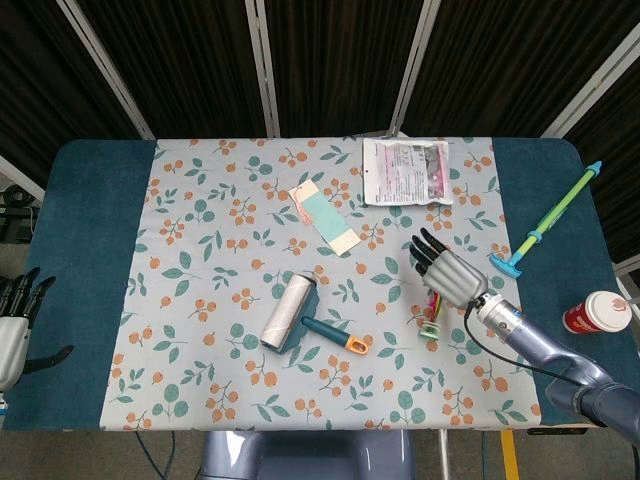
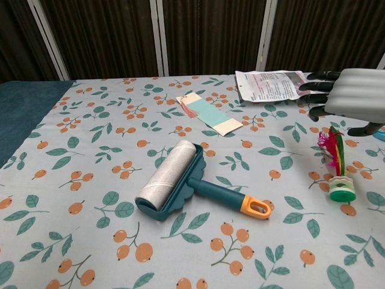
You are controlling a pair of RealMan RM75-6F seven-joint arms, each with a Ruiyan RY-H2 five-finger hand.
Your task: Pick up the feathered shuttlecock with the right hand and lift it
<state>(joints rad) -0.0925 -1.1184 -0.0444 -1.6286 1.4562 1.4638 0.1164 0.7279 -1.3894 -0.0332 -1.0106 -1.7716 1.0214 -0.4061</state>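
Observation:
The feathered shuttlecock (image 2: 337, 166) stands upright on the flowered cloth, pink, red and green feathers above a green and white base. In the head view the shuttlecock (image 1: 433, 320) shows just below my right hand (image 1: 450, 276). That hand (image 2: 351, 100) hovers above and a little behind the feathers, with its fingers stretched out and apart. It holds nothing and is clear of the shuttlecock. My left hand (image 1: 14, 322) hangs off the table's left edge, fingers spread and empty.
A lint roller (image 2: 174, 177) with a teal and orange handle lies mid-table. A colour card (image 2: 210, 114) and a printed packet (image 2: 271, 84) lie farther back. In the head view a green and blue stick (image 1: 548, 222) and a red cup (image 1: 600, 312) sit at the right.

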